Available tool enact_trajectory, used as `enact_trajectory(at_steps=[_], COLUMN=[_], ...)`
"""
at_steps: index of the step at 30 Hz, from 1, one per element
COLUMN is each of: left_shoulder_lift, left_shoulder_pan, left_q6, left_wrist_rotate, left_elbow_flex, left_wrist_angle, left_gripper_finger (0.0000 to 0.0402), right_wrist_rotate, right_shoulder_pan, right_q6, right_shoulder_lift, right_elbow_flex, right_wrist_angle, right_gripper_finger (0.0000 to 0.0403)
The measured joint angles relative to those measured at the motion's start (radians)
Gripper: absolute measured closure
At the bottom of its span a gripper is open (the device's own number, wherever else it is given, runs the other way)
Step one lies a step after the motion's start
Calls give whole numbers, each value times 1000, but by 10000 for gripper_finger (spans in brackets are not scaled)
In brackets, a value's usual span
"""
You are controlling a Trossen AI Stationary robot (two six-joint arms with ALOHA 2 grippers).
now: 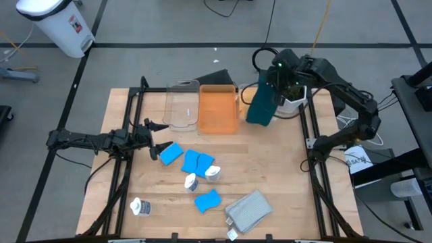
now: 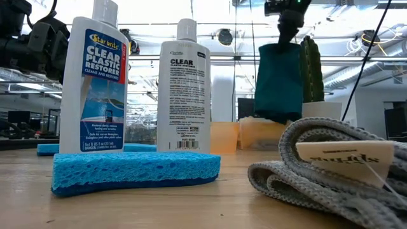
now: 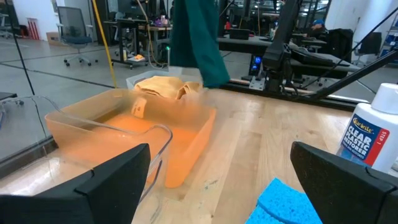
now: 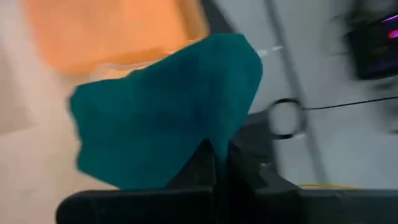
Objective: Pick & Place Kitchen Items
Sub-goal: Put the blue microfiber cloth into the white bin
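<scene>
My right gripper (image 1: pixel 273 75) is raised over the table's far right part, shut on a dark green cloth (image 1: pixel 260 108) that hangs just right of the orange bin (image 1: pixel 217 108). An orange cloth (image 3: pixel 161 87) lies in a clear bin just right of that one. My left gripper (image 1: pixel 158 138) stands open and level at the table's left, beside a blue sponge (image 1: pixel 171 153). Three more sponges (image 1: pixel 198 162) (image 1: pixel 208 200), small white bottles (image 1: pixel 191 181) (image 1: pixel 140 207) and a folded grey cloth (image 1: pixel 248 209) lie on the table's near half. My right gripper pinches the green cloth at its top edge (image 4: pixel 208 140) between its two shut fingers, coming from above and slanting down. One layer or several, I cannot tell. The cloth (image 2: pixel 278 83) hangs slack below the fingers, lifted clear of the table.
A clear bin (image 1: pixel 181 104) stands left of the orange bin. A white pot with a cactus (image 1: pixel 293 101) stands at the far right, close behind the hanging cloth. Black frame rails run along the table's left and right sides (image 1: pixel 314 145).
</scene>
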Motion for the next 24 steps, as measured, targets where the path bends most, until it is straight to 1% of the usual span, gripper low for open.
enact_trajectory(at_steps=[3, 7, 14, 16, 20, 24], left_shoulder_lift=[0, 0, 0, 0, 0, 0], left_shoulder_pan=[0, 0, 0, 0, 0, 0], left_q6=[0, 0, 0, 0, 0, 0], left_wrist_rotate=[0, 0, 0, 0, 0, 0], left_elbow_flex=[0, 0, 0, 0, 0, 0], left_wrist_angle=[0, 0, 0, 0, 0, 0], left_gripper_finger=[7, 7, 7, 7, 7, 7], right_wrist_rotate=[110, 182, 178, 178, 178, 183], right_shoulder_pan=[32, 50, 41, 31, 7, -12], right_q6=[-48, -121, -267, -337, -531, -645], right_shoulder_lift=[-5, -3, 1, -1, 2, 0], right_elbow_flex=[0, 0, -60, -102, -198, -273], right_wrist_angle=[83, 194, 390, 459, 561, 681], right_gripper_finger=[403, 403, 403, 403, 403, 403])
